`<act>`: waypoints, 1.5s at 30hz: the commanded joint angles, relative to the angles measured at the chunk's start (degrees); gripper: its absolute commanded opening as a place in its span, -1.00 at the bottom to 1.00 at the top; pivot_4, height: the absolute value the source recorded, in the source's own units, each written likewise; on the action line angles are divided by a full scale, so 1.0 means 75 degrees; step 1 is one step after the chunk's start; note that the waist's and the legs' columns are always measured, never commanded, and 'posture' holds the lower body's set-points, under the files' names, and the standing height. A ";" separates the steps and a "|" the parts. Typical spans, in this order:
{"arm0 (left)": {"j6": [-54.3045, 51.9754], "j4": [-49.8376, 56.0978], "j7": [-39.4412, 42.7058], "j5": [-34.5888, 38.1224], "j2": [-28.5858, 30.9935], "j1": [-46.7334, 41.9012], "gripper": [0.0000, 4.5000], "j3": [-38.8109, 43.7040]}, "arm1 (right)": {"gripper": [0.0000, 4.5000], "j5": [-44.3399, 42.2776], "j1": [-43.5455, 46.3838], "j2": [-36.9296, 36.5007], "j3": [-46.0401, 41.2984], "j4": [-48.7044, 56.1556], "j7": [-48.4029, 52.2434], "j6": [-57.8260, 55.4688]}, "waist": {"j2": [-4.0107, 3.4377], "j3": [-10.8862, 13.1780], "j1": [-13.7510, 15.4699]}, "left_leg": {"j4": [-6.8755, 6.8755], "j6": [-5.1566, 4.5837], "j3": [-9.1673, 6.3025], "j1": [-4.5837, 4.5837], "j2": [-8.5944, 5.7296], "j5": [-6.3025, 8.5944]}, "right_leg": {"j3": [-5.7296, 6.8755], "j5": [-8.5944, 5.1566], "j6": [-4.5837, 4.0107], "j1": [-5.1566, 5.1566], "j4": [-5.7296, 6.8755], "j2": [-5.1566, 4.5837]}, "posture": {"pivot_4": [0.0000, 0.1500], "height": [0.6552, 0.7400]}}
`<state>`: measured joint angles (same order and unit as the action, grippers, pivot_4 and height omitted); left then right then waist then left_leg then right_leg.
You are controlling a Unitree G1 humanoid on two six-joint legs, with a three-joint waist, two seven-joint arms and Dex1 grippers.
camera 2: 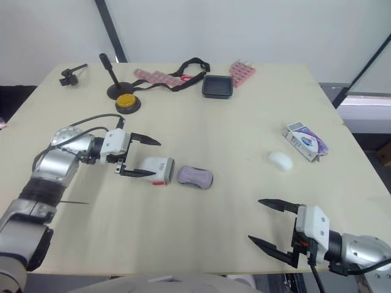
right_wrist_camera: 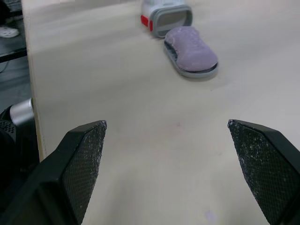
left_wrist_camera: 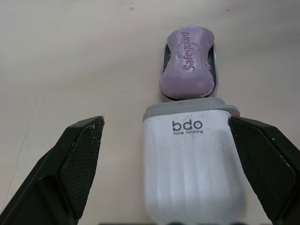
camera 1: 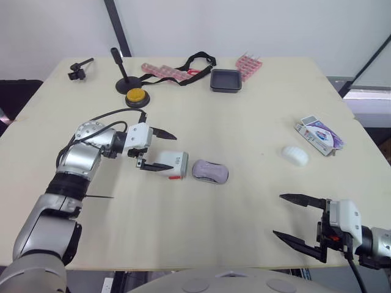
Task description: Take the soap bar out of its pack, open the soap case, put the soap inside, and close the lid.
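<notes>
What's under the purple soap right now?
The purple soap sits on a shallow grey tray, and only the tray's rim shows around it. The tray's floor is covered by the soap, so I can't see it.

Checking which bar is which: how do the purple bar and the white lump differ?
The purple bar sits in a grey tray; the white lump lies bare on the table beside the pack. The purple bar reads Safeguard; the white lump looks plain. The white lump is a rounded oval; the purple bar is pinched in at the middle.

Perhaps two soaps (camera 1: 210, 171) (camera 1: 294, 155), one case (camera 1: 166, 163)
</notes>
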<state>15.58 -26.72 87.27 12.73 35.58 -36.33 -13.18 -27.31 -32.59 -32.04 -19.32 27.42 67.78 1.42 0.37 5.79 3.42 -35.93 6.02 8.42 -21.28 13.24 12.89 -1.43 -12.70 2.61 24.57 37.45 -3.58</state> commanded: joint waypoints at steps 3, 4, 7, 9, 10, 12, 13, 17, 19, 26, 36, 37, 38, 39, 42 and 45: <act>0.0208 -0.0717 0.0691 -0.0242 -0.0009 -0.0441 1.00 -0.0485 | 0.99 -0.0440 -0.0200 -0.0093 -0.0441 0.0239 -0.0007 0.0387 | -0.0003 -0.0002 0.0067 | 0.0001 -0.0002 -0.0007 -0.0009 0.0002 0.0001 | 0.0001 0.0000 0.0001 0.0000 -0.0001 0.0000 | 1.00 0.74; 0.0170 -0.0721 0.0697 -0.0224 -0.0007 -0.0470 1.00 -0.0576 | 0.99 -0.0460 -0.0231 -0.0095 -0.0481 0.0182 0.0007 0.0445 | -0.0004 -0.0002 0.0103 | 0.0001 -0.0005 -0.0010 -0.0013 0.0002 0.0002 | 0.0002 0.0000 0.0001 0.0000 -0.0006 -0.0001 | 1.00 0.74; 0.0403 -0.0868 0.0698 -0.0263 -0.0103 -0.0563 1.00 -0.0656 | 0.99 -0.0485 -0.0297 -0.0110 -0.0547 0.0016 0.0058 0.0610 | -0.0003 -0.0001 0.0178 | -0.0001 -0.0015 -0.0008 -0.0016 -0.0002 0.0008 | 0.0007 0.0001 0.0001 -0.0001 -0.0011 -0.0005 | 1.00 0.74; 0.0648 -0.1037 0.0622 -0.0351 -0.0180 -0.0623 1.00 -0.0636 | 0.99 -0.0486 -0.0324 -0.0124 -0.0554 -0.0041 0.0068 0.0678 | -0.0003 -0.0001 0.0214 | -0.0002 -0.0015 -0.0009 -0.0016 -0.0006 0.0008 | 0.0009 0.0000 0.0001 -0.0003 -0.0011 -0.0011 | 1.00 0.74; 0.0761 -0.1139 0.0553 -0.0402 -0.0217 -0.0651 1.00 -0.0632 | 0.99 -0.0482 -0.0331 -0.0133 -0.0547 -0.0051 0.0060 0.0696 | -0.0003 -0.0001 0.0222 | -0.0003 -0.0016 -0.0009 -0.0016 -0.0009 0.0009 | 0.0009 0.0000 0.0001 -0.0004 -0.0011 -0.0014 | 1.00 0.74; 0.0984 -0.1319 0.0395 -0.0514 -0.0288 -0.0676 1.00 -0.0610 | 0.99 -0.0469 -0.0344 -0.0141 -0.0517 -0.0056 0.0029 0.0735 | -0.0003 -0.0002 0.0223 | -0.0003 -0.0016 -0.0009 -0.0014 -0.0010 0.0008 | 0.0009 0.0000 0.0001 -0.0007 -0.0011 -0.0015 | 1.00 0.74; 0.1116 -0.1392 0.0275 -0.0556 -0.0339 -0.0670 1.00 -0.0578 | 0.99 -0.0449 -0.0343 -0.0143 -0.0488 -0.0053 0.0000 0.0747 | -0.0003 -0.0002 0.0219 | -0.0003 -0.0016 -0.0009 -0.0014 -0.0011 0.0009 | 0.0010 0.0000 0.0001 -0.0008 -0.0011 -0.0015 | 1.00 0.74; 0.1401 -0.1495 -0.0181 -0.0737 -0.0487 -0.0544 1.00 -0.0492 | 0.99 -0.0316 -0.0357 -0.0146 -0.0335 -0.0013 -0.0112 0.0769 | -0.0003 -0.0002 0.0201 | -0.0003 -0.0017 -0.0013 -0.0015 -0.0010 0.0009 | 0.0010 0.0000 0.0002 -0.0009 -0.0010 -0.0014 | 1.00 0.74; 0.1286 -0.1482 -0.0211 -0.0763 -0.0466 -0.0434 1.00 -0.0503 | 0.99 -0.0246 -0.0392 -0.0165 -0.0248 0.0005 -0.0129 0.0780 | -0.0003 -0.0002 0.0192 | -0.0003 -0.0017 -0.0013 -0.0015 -0.0010 0.0009 | 0.0010 0.0001 0.0002 -0.0009 -0.0011 -0.0014 | 1.00 0.74; 0.0679 -0.1507 -0.0543 -0.0780 -0.0492 -0.0362 1.00 -0.0383 | 0.99 -0.0203 -0.0376 -0.0254 -0.0133 0.0001 -0.0178 0.0826 | -0.0003 -0.0002 0.0191 | -0.0003 -0.0017 -0.0013 -0.0014 -0.0010 0.0009 | 0.0010 0.0001 0.0002 -0.0010 -0.0012 -0.0015 | 1.00 0.74; 0.0507 -0.1447 -0.0383 -0.0751 -0.0490 -0.0324 1.00 -0.0276 | 0.99 -0.0216 -0.0522 -0.0403 -0.0096 0.0131 -0.0175 0.0833 | -0.0003 -0.0001 0.0187 | -0.0001 -0.0017 -0.0014 -0.0015 -0.0010 0.0009 | 0.0009 0.0000 0.0002 -0.0011 -0.0016 -0.0015 | 1.00 0.74; 0.0554 -0.1461 -0.0360 -0.0760 -0.0485 -0.0329 1.00 -0.0277 | 0.99 -0.0210 -0.0531 -0.0416 -0.0095 0.0135 -0.0172 0.0834 | -0.0003 -0.0001 0.0186 | -0.0001 -0.0017 -0.0014 -0.0015 -0.0010 0.0009 | 0.0007 0.0000 0.0002 -0.0011 -0.0017 -0.0015 | 1.00 0.74; 0.0535 -0.1469 -0.0319 -0.0752 -0.0485 -0.0334 1.00 -0.0279 | 0.99 -0.0213 -0.0536 -0.0430 -0.0094 0.0137 -0.0173 0.0828 | -0.0003 -0.0001 0.0184 | -0.0001 -0.0017 -0.0014 -0.0015 -0.0010 0.0009 | 0.0007 0.0001 0.0002 -0.0011 -0.0017 -0.0015 | 1.00 0.74; 0.0551 -0.1477 -0.0318 -0.0757 -0.0491 -0.0337 1.00 -0.0276 | 0.99 -0.0209 -0.0540 -0.0447 -0.0093 0.0137 -0.0172 0.0828 | -0.0003 -0.0001 0.0183 | -0.0001 -0.0017 -0.0014 -0.0015 -0.0010 0.0009 | 0.0008 0.0000 0.0002 -0.0011 -0.0017 -0.0015 | 1.00 0.74; 0.0634 -0.1525 -0.0330 -0.0790 -0.0509 -0.0340 1.00 -0.0278 | 0.99 -0.0210 -0.0542 -0.0480 -0.0090 0.0134 -0.0187 0.0818 | -0.0003 -0.0001 0.0182 | -0.0001 -0.0017 -0.0014 -0.0015 -0.0010 0.0009 | 0.0007 0.0000 0.0002 -0.0011 -0.0017 -0.0015 | 1.00 0.74; 0.0754 -0.1591 -0.0379 -0.0811 -0.0554 -0.0346 1.00 -0.0277 | 0.99 -0.0227 -0.0557 -0.0504 -0.0091 0.0142 -0.0205 0.0810 | -0.0003 -0.0001 0.0184 | 0.0000 -0.0017 -0.0014 -0.0015 -0.0010 0.0009 | 0.0006 0.0001 0.0002 -0.0011 -0.0019 -0.0015 | 1.00 0.74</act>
<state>20.05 -38.52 84.39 6.55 31.34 -38.66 -16.76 -28.60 -36.28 -35.36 -19.50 26.58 66.40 6.62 0.35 5.78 4.80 -35.93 5.90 8.32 -21.40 13.17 12.95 -1.38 -12.70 2.63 24.49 37.30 -3.70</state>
